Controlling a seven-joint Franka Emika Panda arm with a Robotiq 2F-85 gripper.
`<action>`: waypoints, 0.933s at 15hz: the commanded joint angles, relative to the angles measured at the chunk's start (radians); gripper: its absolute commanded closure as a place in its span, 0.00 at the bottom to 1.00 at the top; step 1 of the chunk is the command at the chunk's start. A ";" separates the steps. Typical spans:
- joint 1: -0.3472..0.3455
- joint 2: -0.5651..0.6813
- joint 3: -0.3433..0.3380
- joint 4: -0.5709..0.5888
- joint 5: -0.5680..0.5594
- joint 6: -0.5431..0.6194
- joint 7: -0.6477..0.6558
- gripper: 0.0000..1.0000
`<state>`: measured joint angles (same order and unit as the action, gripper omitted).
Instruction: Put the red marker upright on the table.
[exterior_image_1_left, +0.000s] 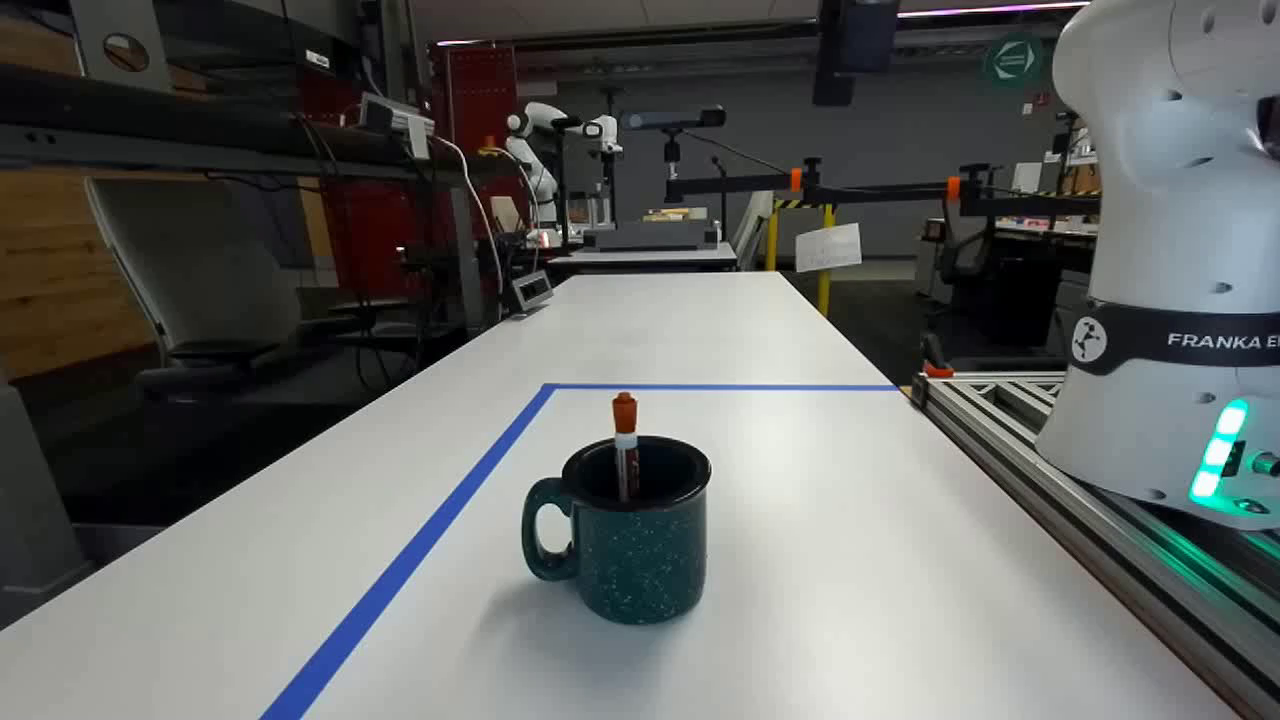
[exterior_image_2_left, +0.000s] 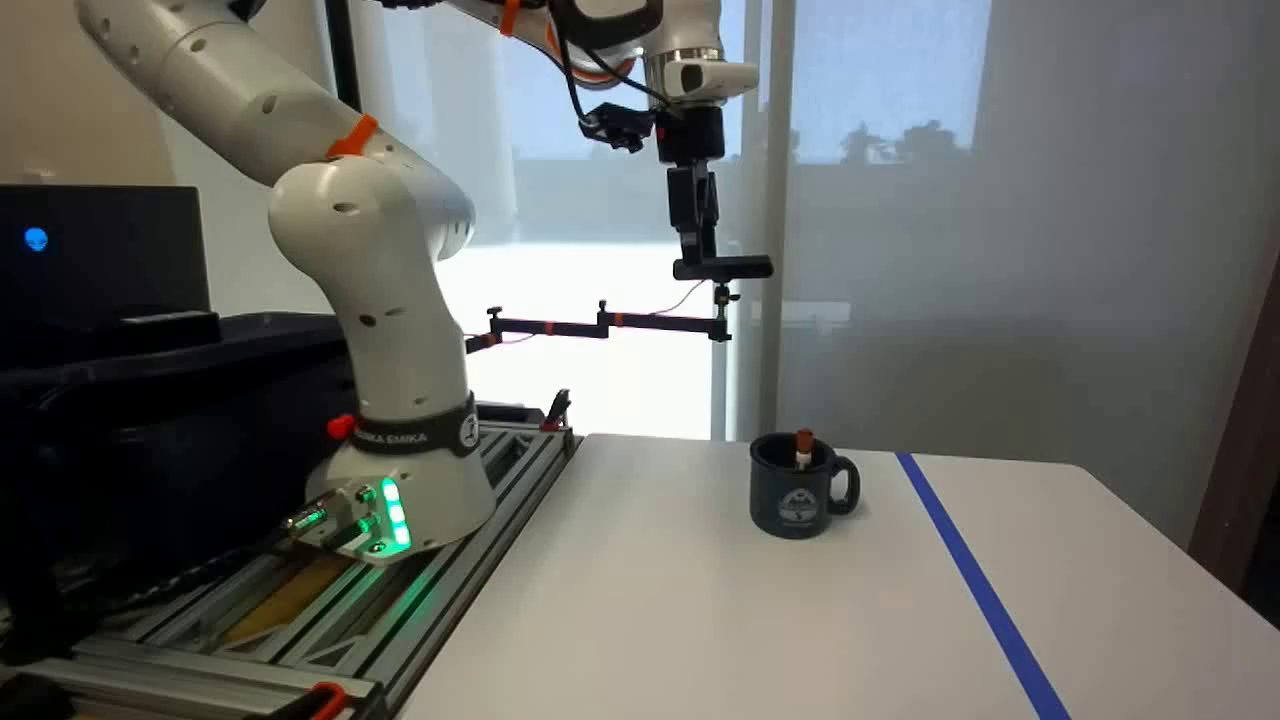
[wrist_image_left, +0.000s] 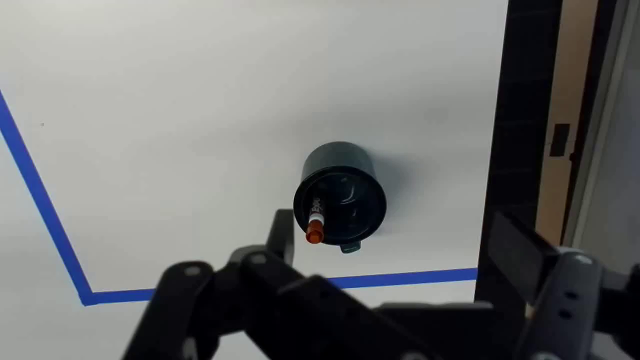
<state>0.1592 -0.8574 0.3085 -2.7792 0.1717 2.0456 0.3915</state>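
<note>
Closest to wrist cam: black-and-grey two-finger gripper (wrist_image_left: 401, 246), fingers spread wide, nothing pinched, hanging well above the rest.

Next down: thin cylindrical plastic-look red-capped marker (wrist_image_left: 316, 220), white band below cap. Approx upright, cap end up, in a round dark-teal speckled enamel-look mug (exterior_image_1_left: 640, 560) w/ black rim. Cap sticks up past rim; can't tell if it leans on it.

Handling (my est.): lt wt, stiff, not fragile, but smooth, so might twist/slip btwn pads. Best hold = the cap, ideally down to the white band; tip-only grip could pop the cap off. Pull straight up to clear rim. Narrow end, prob tippy once stood.

Mug itself: upright, holds the marker; inside dark + glossy, bottom hard to read.

Furthest: long flat white tabletop (wrist_image_left: 175, 175), mug resting on it inside a corner of straight blue tape lines (wrist_image_left: 41, 200), handle toward one. Marker on tbl = not yet done; out of mug 1st, IMO.
</note>
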 joint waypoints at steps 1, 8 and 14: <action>0.002 0.000 -0.003 0.002 -0.003 -0.002 0.001 0.00; -0.007 0.013 0.004 0.002 -0.006 0.008 0.010 0.00; -0.037 0.085 0.011 0.003 0.004 0.178 0.054 0.00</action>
<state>0.1404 -0.8176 0.3084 -2.7781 0.1708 2.1401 0.4123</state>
